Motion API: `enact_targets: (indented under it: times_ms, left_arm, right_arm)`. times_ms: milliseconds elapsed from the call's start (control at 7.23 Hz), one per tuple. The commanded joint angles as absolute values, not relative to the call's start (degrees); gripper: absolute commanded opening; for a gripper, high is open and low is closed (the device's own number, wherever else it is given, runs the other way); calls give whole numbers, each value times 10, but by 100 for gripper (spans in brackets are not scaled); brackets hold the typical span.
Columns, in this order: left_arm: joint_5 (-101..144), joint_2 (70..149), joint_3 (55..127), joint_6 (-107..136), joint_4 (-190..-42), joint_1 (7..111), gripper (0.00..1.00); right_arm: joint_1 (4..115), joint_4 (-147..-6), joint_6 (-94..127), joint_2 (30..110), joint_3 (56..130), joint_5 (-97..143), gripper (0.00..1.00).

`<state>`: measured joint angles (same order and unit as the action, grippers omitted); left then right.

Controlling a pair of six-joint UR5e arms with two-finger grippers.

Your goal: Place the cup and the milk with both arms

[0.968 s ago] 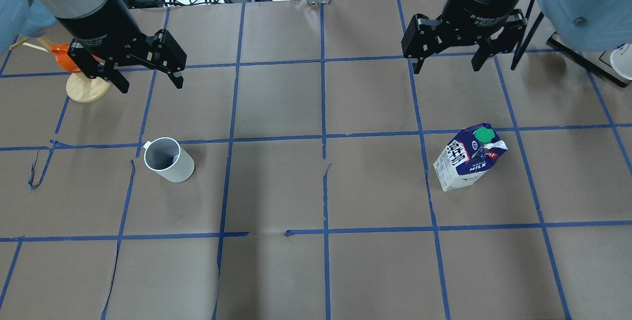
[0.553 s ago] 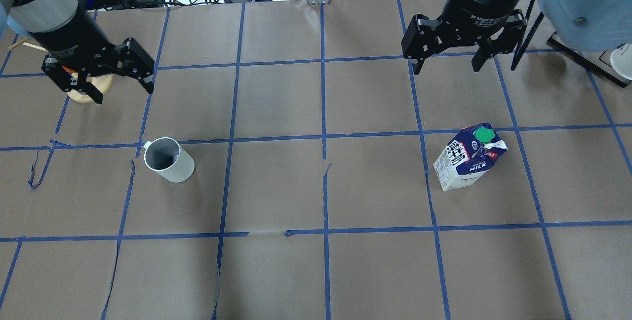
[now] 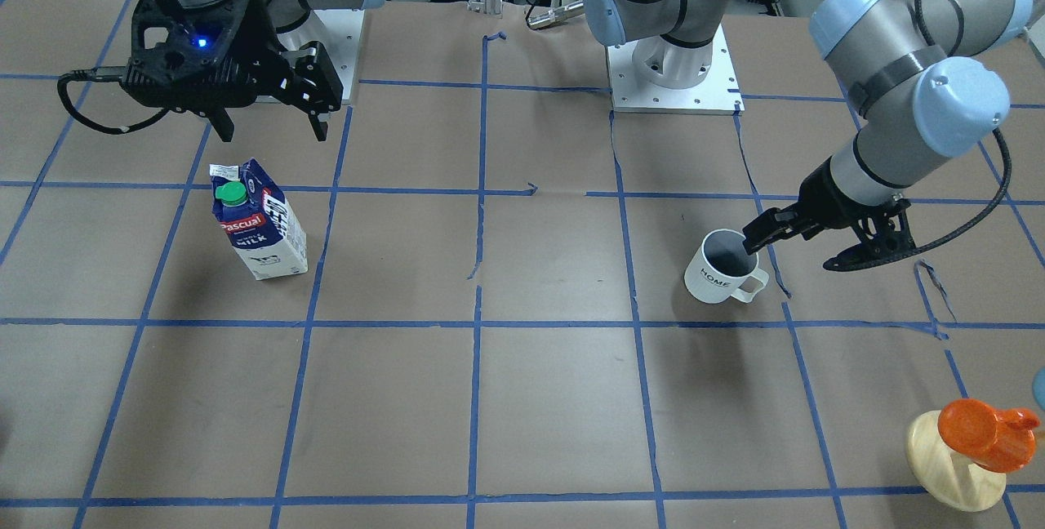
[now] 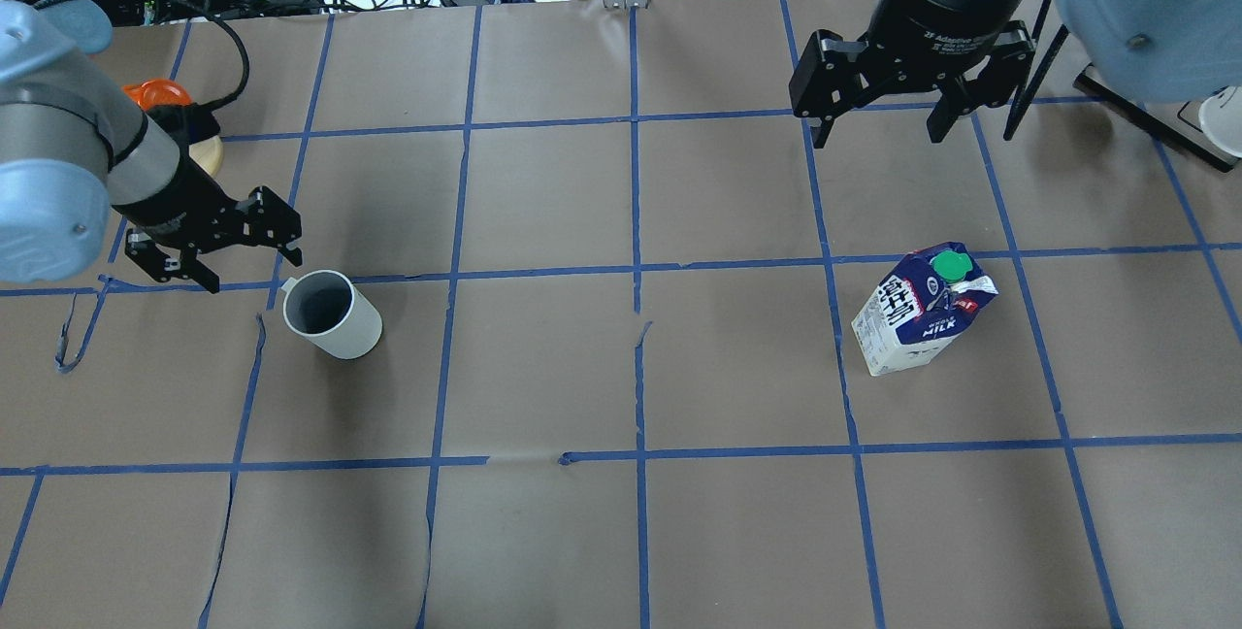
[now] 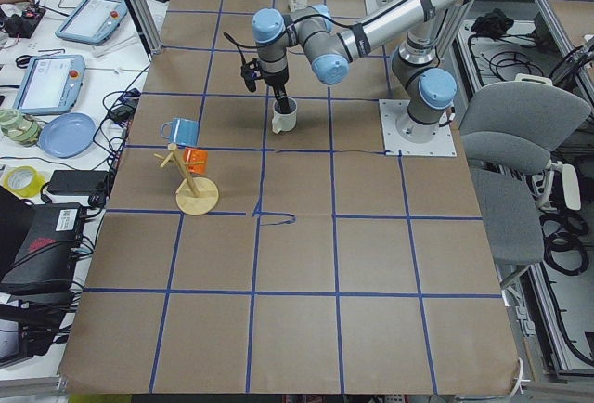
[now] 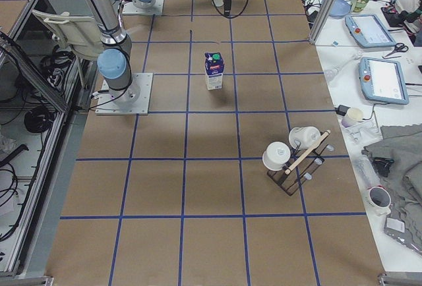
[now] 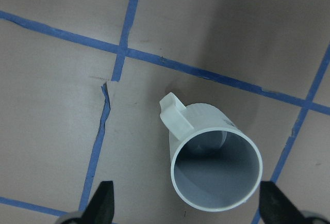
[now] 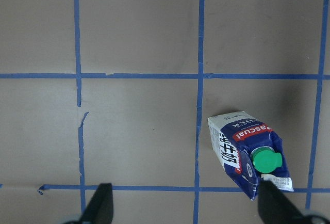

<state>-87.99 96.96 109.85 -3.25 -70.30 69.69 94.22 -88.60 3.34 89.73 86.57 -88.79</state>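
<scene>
Cup (image 4: pixel 335 318), approached by my left gripper (image 4: pixel 252 272): jaws spread, empty, coming down above the rim. I judge it is lined up to straddle the wall. Cup stands upright on the table's (image 4: pixel 543 367) left half. Milk (image 4: pixel 922 314): upright on the right half, well apart, so each arm serves its own item. Right gripper (image 4: pixel 879 136): spread, empty, raised beyond the milk, not yet committed.

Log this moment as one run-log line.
left gripper: open, coming down above cup | right gripper: open, raised, away from milk | cup: upright, ungrasped | milk: upright, ungrasped
</scene>
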Motion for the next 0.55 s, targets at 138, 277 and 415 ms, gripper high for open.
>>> enact_targets:
  times_ms: [138, 277, 415]
  left_arm:
    - [-878, 1018, 1110, -28, -679, 696, 100]
    - [-883, 1022, 1113, -32, -680, 696, 100]
    - [-882, 1027, 1113, -26, -683, 696, 100]
  right_arm:
    - [942, -886, 33, 897, 866, -888, 100]
    - [942, -886, 33, 897, 866, -888, 100]
    - [942, -885, 33, 897, 866, -888, 100]
